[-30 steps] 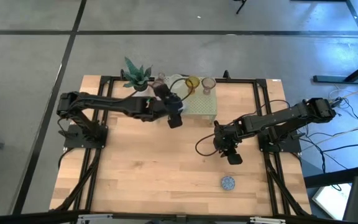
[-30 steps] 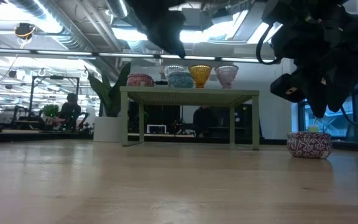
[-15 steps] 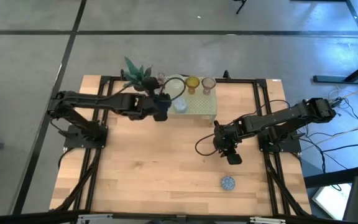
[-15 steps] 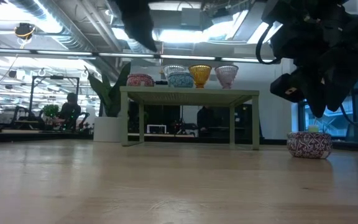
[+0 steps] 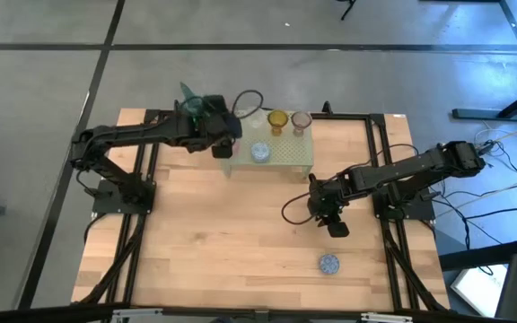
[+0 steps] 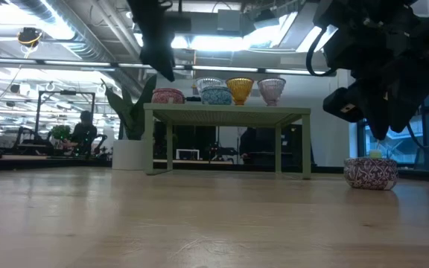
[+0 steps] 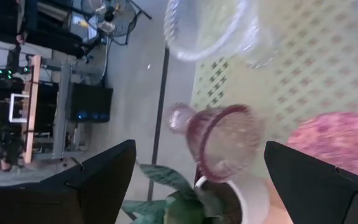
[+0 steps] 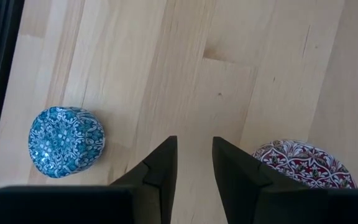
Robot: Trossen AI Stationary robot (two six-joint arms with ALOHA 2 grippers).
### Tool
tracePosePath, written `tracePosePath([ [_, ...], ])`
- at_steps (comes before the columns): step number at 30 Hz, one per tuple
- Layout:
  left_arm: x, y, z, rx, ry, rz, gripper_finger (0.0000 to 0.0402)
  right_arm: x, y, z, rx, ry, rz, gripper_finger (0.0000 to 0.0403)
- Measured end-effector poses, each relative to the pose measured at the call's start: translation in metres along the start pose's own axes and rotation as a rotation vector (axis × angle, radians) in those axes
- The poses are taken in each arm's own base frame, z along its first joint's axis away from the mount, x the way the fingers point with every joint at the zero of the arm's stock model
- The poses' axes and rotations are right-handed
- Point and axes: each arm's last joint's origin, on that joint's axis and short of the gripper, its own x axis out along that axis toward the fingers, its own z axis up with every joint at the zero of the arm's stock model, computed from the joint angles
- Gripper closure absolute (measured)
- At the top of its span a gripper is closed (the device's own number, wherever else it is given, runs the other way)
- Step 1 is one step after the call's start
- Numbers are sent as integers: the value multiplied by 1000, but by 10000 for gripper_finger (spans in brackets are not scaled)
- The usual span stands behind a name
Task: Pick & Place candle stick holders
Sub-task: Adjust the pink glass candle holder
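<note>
The left gripper (image 5: 225, 144) hangs over the left end of the pale green stand (image 5: 296, 158), close beside the potted plant (image 5: 196, 105). Its fingers (image 7: 101, 180) are spread wide and hold nothing. In the left wrist view, a pinkish-brown holder (image 7: 219, 142) sits straight ahead between the two open fingers, not touching either. A clear holder (image 7: 213, 28) lies beyond it on the stand's perforated top, and a pink mosaic holder (image 7: 337, 146) sits off to one side, near the other finger. The plant's leaves and white pot show just in front of the gripper.

From the low view, the stand carries a row of holders: the pink mosaic one (image 6: 167, 96), the clear one (image 6: 208, 84), a blue mosaic holder (image 6: 216, 95), an amber holder (image 6: 240, 89) and a pale pinkish holder (image 6: 272, 89). The left gripper hovers above the left end of this row.

The right gripper (image 5: 330, 221) waits over the bare table (image 5: 214, 260), well apart from the stand. Its fingers (image 8: 160, 163) stand narrowly apart, gripping nothing. A blue speckled holder (image 8: 66, 141) lies on the wood to one side of them, and a red patterned holder (image 8: 303, 163) lies on the other side, close by; neither touches the gripper.
</note>
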Motion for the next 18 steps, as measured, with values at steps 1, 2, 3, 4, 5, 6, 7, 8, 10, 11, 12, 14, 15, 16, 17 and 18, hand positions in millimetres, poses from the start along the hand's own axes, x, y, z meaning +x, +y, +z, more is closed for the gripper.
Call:
tracePosePath([
  [1,2,2,-1,-3,6,-3,48,0,0,0,0,-1,0,298],
  [2,4,5,-3,-9,12,-3,48,0,0,0,0,-1,0,298],
  [3,6,7,-4,-16,20,0,48,0,0,0,0,-1,0,298],
  [4,8,9,-5,-22,26,4,48,0,0,0,-1,-1,0,298],
  [5,9,10,-6,-28,31,3,48,0,0,0,-1,-2,0,298],
  [6,11,12,-7,-32,33,-2,48,0,0,0,-1,-1,0,298],
  [7,12,13,-8,-38,31,-13,48,0,0,0,-1,-2,0,298],
  [8,14,13,-8,-42,28,-28,48,0,0,0,-1,-2,0,298],
  [10,18,13,-8,-46,26,-50,48,0,0,0,-1,-2,0,298],
  [11,20,13,-8,-44,31,-54,48,0,0,0,-1,-1,0,298],
  [12,22,13,-8,-42,33,-52,48,0,0,0,-1,-1,0,298],
  [14,26,14,-7,-33,40,-49,48,0,0,0,-1,-1,0,298],
  [15,29,13,-8,-24,49,-51,48,0,0,0,-1,-2,0,298],
  [16,32,13,-8,-16,59,-53,48,0,0,0,-1,-1,0,298],
  [17,35,12,-8,-10,64,-51,48,0,0,0,-1,-1,0,298],
  [18,37,12,-8,-7,72,-48,48,0,0,0,-1,-2,0,298],
])
